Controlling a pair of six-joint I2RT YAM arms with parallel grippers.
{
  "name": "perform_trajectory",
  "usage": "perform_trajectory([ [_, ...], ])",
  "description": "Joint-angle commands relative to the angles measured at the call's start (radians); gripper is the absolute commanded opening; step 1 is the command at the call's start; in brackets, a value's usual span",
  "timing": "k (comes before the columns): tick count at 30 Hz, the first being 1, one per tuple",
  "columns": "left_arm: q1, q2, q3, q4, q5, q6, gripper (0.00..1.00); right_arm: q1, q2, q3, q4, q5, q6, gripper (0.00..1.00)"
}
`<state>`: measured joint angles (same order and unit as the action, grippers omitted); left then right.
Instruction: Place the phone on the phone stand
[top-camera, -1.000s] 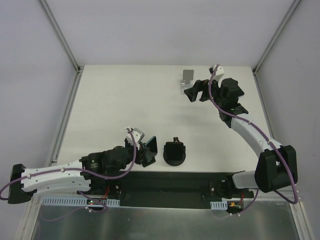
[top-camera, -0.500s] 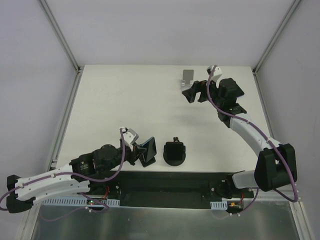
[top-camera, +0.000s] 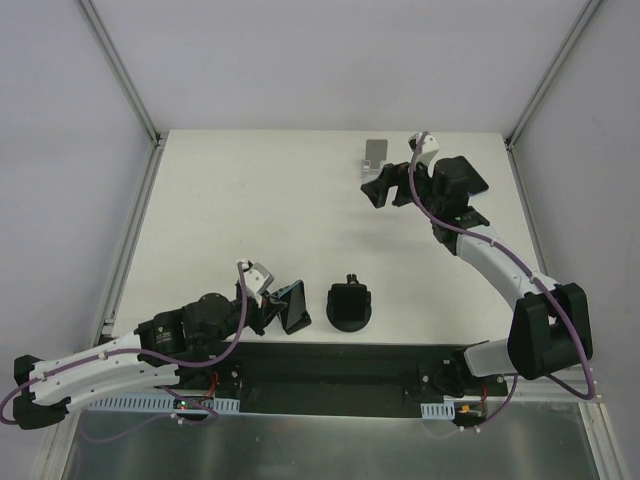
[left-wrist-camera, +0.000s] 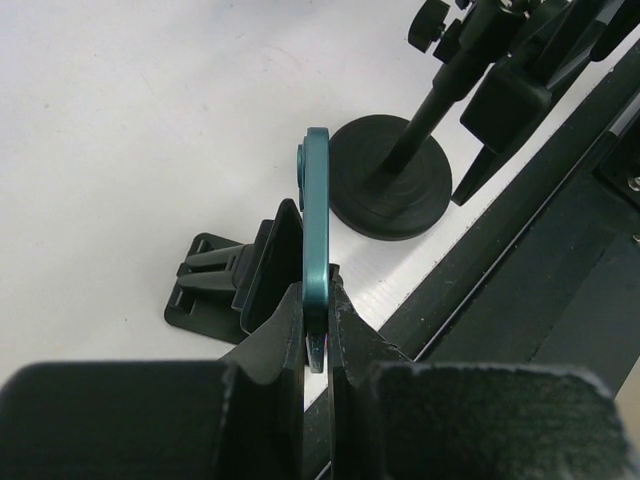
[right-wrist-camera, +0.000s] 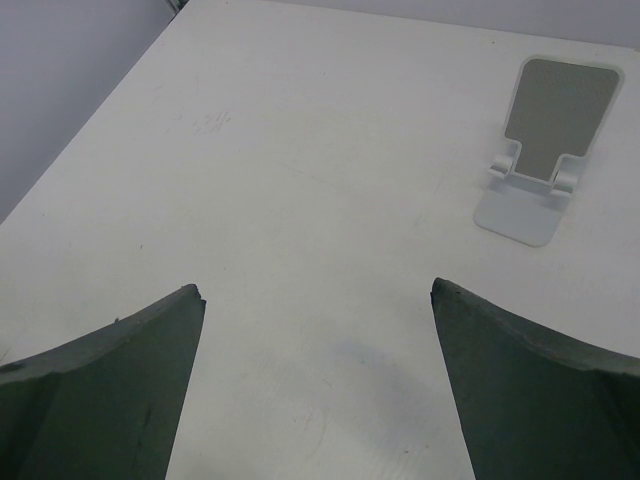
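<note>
the white table (top-camera: 220, 200) carries everything. right gripper (right-wrist-camera: 317, 290): fingers released and gaping, white plastic phone stand (right-wrist-camera: 545, 140) ahead, off its right finger. left gripper (left-wrist-camera: 318, 300): fingers clenched on the slim teal phone (left-wrist-camera: 318, 200), held edge-up, black round-based stand (left-wrist-camera: 390, 180) just beyond the fingertips.

Table (top-camera: 220, 200) w/ phone stand (top-camera: 376, 152), blk stand (top-camera: 350, 304)

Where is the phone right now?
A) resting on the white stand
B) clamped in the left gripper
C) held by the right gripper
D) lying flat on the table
B: the left wrist view shows the teal phone pinched on edge in the left gripper; the white stand holds nothing and the right gripper is open.
</note>
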<state>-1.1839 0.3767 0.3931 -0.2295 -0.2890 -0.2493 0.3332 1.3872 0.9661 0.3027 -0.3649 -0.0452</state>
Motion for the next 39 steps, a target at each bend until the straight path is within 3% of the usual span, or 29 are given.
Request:
perform_trajectory([
  [1, 0.017, -0.018, -0.019, 0.113, -0.015, 0.022, 0.0, 0.012, 0.004, 0.045, 0.038, -0.017, -0.008, 0.98],
  [8, 0.02, -0.024, -0.056, 0.187, -0.006, 0.051, 0.0, 0.013, 0.01, 0.051, 0.032, -0.014, -0.015, 0.98],
  [39, 0.026, -0.101, -0.002, 0.041, -0.067, 0.015, 0.0, 0.021, 0.024, 0.059, 0.027, -0.014, -0.018, 0.98],
])
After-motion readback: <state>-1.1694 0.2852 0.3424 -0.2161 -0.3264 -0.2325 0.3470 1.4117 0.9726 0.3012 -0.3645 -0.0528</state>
